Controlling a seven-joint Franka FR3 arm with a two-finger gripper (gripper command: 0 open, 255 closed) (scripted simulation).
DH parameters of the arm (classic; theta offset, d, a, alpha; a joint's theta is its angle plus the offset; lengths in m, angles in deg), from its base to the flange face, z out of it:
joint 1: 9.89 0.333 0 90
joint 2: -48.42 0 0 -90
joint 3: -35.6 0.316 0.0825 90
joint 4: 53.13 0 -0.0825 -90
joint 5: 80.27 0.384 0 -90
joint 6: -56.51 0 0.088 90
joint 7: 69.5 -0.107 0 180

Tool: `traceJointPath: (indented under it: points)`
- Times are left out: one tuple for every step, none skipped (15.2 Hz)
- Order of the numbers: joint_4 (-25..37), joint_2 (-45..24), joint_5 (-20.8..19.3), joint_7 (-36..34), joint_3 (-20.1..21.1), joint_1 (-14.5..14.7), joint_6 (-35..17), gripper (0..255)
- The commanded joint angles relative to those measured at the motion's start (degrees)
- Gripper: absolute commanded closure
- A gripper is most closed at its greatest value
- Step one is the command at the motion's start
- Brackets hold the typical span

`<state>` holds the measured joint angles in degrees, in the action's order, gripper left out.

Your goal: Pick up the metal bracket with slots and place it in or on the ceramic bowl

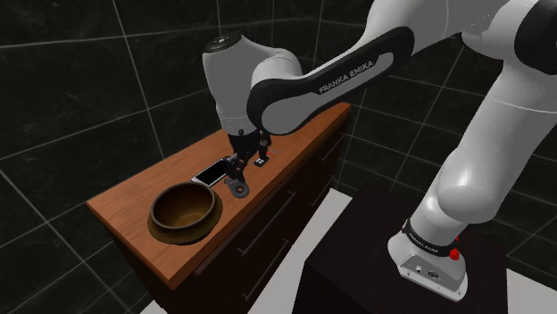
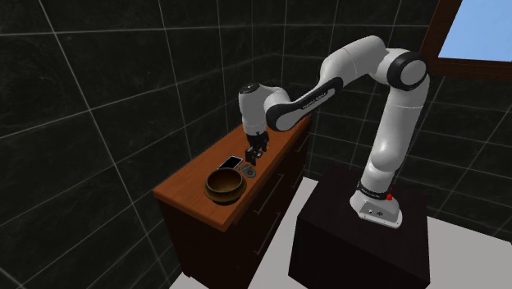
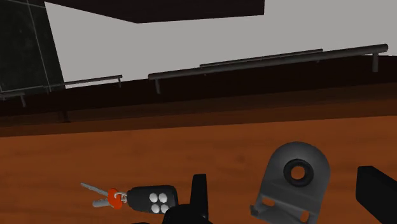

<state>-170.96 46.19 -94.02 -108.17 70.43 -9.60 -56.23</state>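
A dark grey metal bracket with a round hole lies flat on the wooden dresser top. It also shows near the front edge and next to the bowl. My gripper is open just above it, and the bracket sits between the fingers without touching either one. The left finger and right finger stand well apart. The hand hangs over the bracket. A brown ceramic bowl stands empty a short way along the dresser from the bracket.
A black key fob with small keys on a red ring lies just outside the left finger. A flat phone-like slab lies behind the bracket. Dark tiled walls enclose the dresser, and drawer rails run along its front.
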Motion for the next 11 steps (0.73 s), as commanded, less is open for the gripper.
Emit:
traceJointPath:
  points:
    - [4.12, -6.01, -4.34, -4.24, 0.6, 1.17, 0.43, 0]
    - [6.21, -8.84, -6.3, -6.07, 0.56, 2.11, 0.85, 0]
    - [8.4, -11.65, -8.18, -7.76, 0.39, 3.15, 1.36, 0]
    - [9.68, -13.2, -9.17, -8.62, 0.14, 3.88, 1.67, 0]
    - [9.17, -13.4, -9.38, -8.76, -0.1, 3.92, 0.99, 0]
    - [8.68, -13.62, -9.63, -8.91, -0.25, 3.89, 0.32, 0]
    - [8.21, -13.86, -9.89, -9.08, -0.39, 3.85, -0.33, 0]
    - [7.75, -14.11, -10.16, -9.25, -0.53, 3.8, -0.99, 0]
    - [7.3, -14.38, -10.44, -9.42, -0.69, 3.78, -1.64, 0]
    - [6.87, -14.64, -10.72, -9.6, -0.88, 3.77, -2.28, 0]
    - [6.45, -14.92, -11.01, -9.77, -1.08, 3.79, -2.93, 0]
